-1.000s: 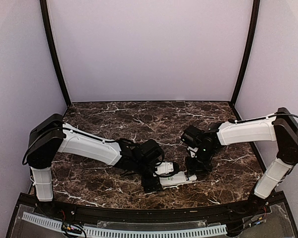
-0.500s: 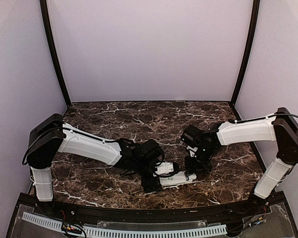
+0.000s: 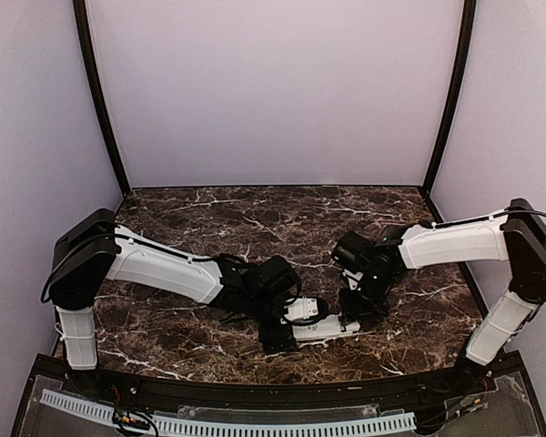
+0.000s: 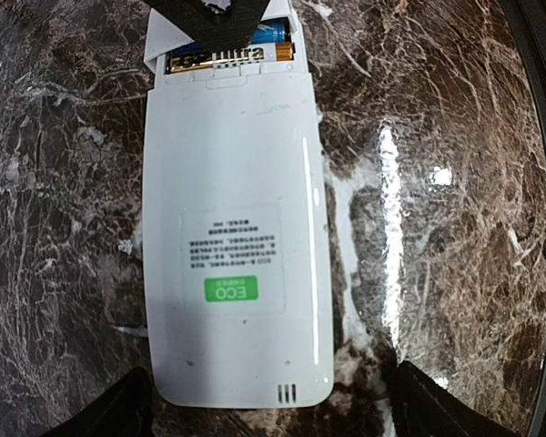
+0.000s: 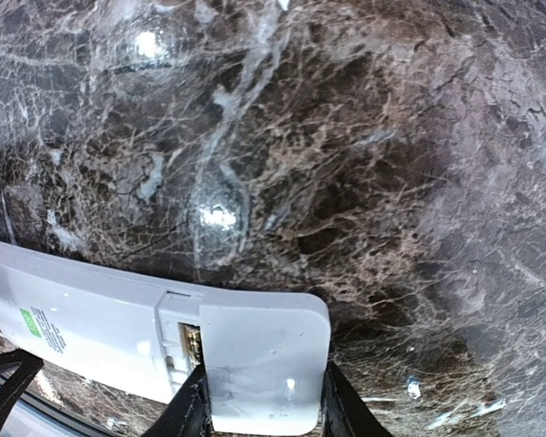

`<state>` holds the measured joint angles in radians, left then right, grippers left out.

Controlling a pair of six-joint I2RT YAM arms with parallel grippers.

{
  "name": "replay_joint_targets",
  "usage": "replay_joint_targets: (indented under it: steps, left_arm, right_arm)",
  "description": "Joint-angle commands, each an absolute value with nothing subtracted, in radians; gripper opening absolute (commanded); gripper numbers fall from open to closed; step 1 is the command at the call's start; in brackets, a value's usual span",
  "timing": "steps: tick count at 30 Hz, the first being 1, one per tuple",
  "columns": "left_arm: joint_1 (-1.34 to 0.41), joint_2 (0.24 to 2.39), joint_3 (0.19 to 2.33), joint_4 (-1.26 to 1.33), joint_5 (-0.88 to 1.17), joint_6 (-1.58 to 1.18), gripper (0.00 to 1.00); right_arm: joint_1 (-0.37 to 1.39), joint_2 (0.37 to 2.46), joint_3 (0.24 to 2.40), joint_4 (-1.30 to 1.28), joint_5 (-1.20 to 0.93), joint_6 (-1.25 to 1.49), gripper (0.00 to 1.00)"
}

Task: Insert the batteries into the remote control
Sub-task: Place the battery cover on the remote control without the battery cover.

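Observation:
The white remote control (image 4: 237,228) lies face down on the marble, its green ECO label up. At its far end the battery bay is partly uncovered, and blue batteries (image 4: 259,35) with a gold contact show inside. My left gripper (image 4: 273,410) stands open astride the remote's near end, with a gap at the right finger (image 4: 428,405). My right gripper (image 5: 262,410) is shut on the small white cover piece (image 5: 264,350), held flat over the bay end of the remote (image 5: 82,328). In the top view both grippers (image 3: 280,332) (image 3: 353,317) meet at the remote (image 3: 320,328).
Dark veined marble table (image 3: 255,218) runs back to the lilac walls. A black rail (image 3: 255,391) edges the near side close to the remote. Both arms reach inward over the front middle.
The right gripper with the cover has stayed still at the remote's end. The left arm and the remote have stayed put.

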<state>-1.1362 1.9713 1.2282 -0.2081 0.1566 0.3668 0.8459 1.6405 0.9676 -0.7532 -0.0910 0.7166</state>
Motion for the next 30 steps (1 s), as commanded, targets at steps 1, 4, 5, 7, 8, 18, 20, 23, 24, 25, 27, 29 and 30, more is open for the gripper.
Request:
replay_joint_targets:
  steps: [1,4,5,7,8,18,20,23,24,25,27,29,30]
  left_arm:
    - [-1.134,1.996,1.230,-0.273,0.156,0.385,0.90]
    - [-1.134,1.996,1.230,-0.275,0.155,0.385,0.90]
    - [-1.134,1.997,1.230,-0.276,0.155,0.385,0.90]
    - [-1.134,1.997,1.231,-0.275,0.156,0.384,0.90]
    - [-1.135,1.997,1.231,-0.275,0.157,0.384,0.90]
    - [-1.135,2.001,1.232,-0.274,0.166,0.382,0.90]
    - [-1.135,2.000,1.232,-0.275,0.167,0.382,0.90]
    - [-1.135,2.001,1.232,-0.275,0.169,0.381,0.90]
    - [-1.135,2.001,1.232,-0.275,0.169,0.381,0.90]
    - [-1.135,2.001,1.232,-0.275,0.169,0.380,0.90]
    - [-1.135,2.001,1.231,-0.273,0.172,0.380,0.90]
    - [-1.134,2.001,1.230,-0.270,0.177,0.379,0.90]
    - [-1.135,2.002,1.229,-0.267,0.178,0.379,0.90]
  right_arm:
    - [0.873,1.621,0.951,-0.771,-0.101,0.723,0.37]
    - [0.878,1.620,0.951,-0.779,-0.099,0.726,0.37]
    - [0.881,1.618,0.951,-0.781,-0.098,0.729,0.37]
    - [0.885,1.614,0.952,-0.786,-0.096,0.731,0.37]
    - [0.886,1.611,0.952,-0.787,-0.094,0.732,0.37]
    - [0.889,1.604,0.951,-0.804,-0.073,0.763,0.37]
    - [0.889,1.595,0.956,-0.819,-0.057,0.777,0.37]
    - [0.890,1.563,0.953,-0.828,-0.033,0.810,0.35]
    - [0.890,1.550,0.948,-0.822,-0.030,0.820,0.35]
    - [0.891,1.534,0.940,-0.812,-0.028,0.828,0.35]
    - [0.895,1.503,0.923,-0.791,-0.025,0.846,0.33]
    - [0.898,1.481,0.910,-0.769,-0.023,0.865,0.32]
    - [0.901,1.472,0.905,-0.761,-0.023,0.874,0.31]
